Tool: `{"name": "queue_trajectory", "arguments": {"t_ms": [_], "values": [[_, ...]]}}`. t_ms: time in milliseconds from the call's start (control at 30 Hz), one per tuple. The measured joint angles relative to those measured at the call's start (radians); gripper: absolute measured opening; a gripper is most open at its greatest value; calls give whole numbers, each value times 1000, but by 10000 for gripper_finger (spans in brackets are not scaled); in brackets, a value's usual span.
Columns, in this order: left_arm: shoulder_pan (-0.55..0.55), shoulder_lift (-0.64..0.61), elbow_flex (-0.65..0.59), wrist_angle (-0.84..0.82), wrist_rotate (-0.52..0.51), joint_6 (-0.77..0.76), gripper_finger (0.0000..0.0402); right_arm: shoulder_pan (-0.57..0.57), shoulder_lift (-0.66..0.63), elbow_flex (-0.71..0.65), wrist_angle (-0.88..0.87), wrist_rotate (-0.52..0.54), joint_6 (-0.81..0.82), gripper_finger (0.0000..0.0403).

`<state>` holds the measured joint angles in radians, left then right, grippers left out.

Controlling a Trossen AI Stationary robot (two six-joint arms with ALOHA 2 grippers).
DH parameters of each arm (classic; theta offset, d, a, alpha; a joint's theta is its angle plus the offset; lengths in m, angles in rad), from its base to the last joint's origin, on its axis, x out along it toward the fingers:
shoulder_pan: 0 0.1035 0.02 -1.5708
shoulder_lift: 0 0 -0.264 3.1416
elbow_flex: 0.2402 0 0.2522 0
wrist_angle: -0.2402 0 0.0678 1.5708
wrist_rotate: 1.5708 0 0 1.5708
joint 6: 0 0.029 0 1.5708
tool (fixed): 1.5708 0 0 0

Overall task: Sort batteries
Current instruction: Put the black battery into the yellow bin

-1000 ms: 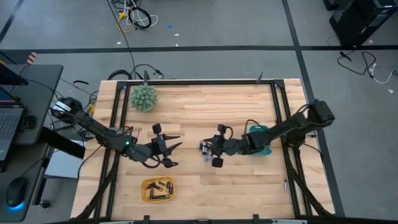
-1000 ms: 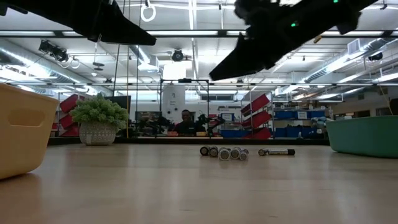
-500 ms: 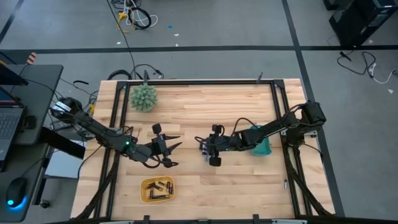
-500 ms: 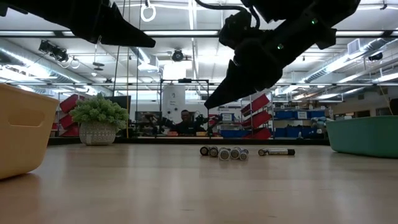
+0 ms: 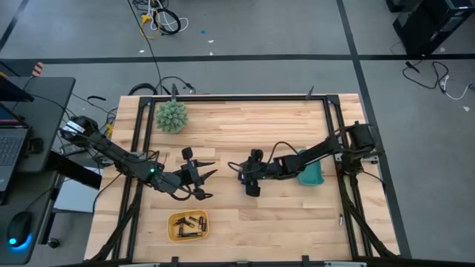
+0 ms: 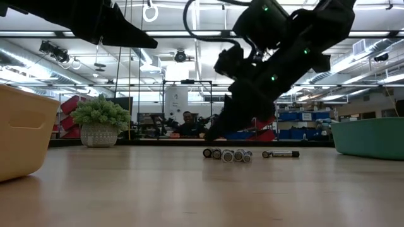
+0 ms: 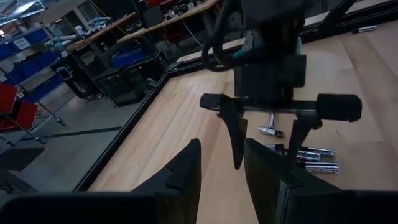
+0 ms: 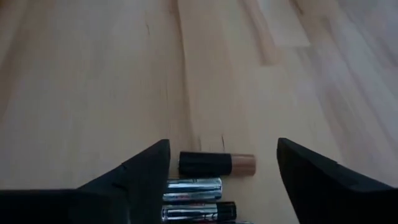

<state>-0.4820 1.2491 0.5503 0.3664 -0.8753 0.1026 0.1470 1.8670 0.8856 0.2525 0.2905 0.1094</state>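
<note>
Right gripper (image 5: pixel 243 176) spread wide, low over loose batteries (image 6: pixel 228 154) lying in a short row near the middle of the desk (image 5: pixel 252 126), fingers (image 8: pixel 134 177) straddling a black, copper-ended cell (image 8: pixel 217 163). Left gripper (image 5: pixel 205 183) held above the desk just beside it, toward the left edge, parted narrowly, empty. More batteries inside the yellow tray (image 5: pixel 175 233) by the near edge.

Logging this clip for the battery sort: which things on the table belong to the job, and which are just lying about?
Part of the job:
- loose batteries in a row mid-table
- yellow tray holding sorted batteries
- teal tray by the right arm
- right tool, open over the loose batteries
- left tool, open, waiting to one side

Just lying about:
- potted green plant at the far left corner
</note>
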Motion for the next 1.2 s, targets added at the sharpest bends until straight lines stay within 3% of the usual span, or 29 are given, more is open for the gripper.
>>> {"name": "queue_trajectory", "arguments": {"t_ms": [367,567,1200], "values": [[6,0,0,0,0,29,117,-34,55,0,14,-18,49,311],[8,0,0,-6,0,29,117,-52,63,0,17,-72,72,308],[11,0,0,-6,4,27,117,-60,63,0,22,-84,64,292]]}}
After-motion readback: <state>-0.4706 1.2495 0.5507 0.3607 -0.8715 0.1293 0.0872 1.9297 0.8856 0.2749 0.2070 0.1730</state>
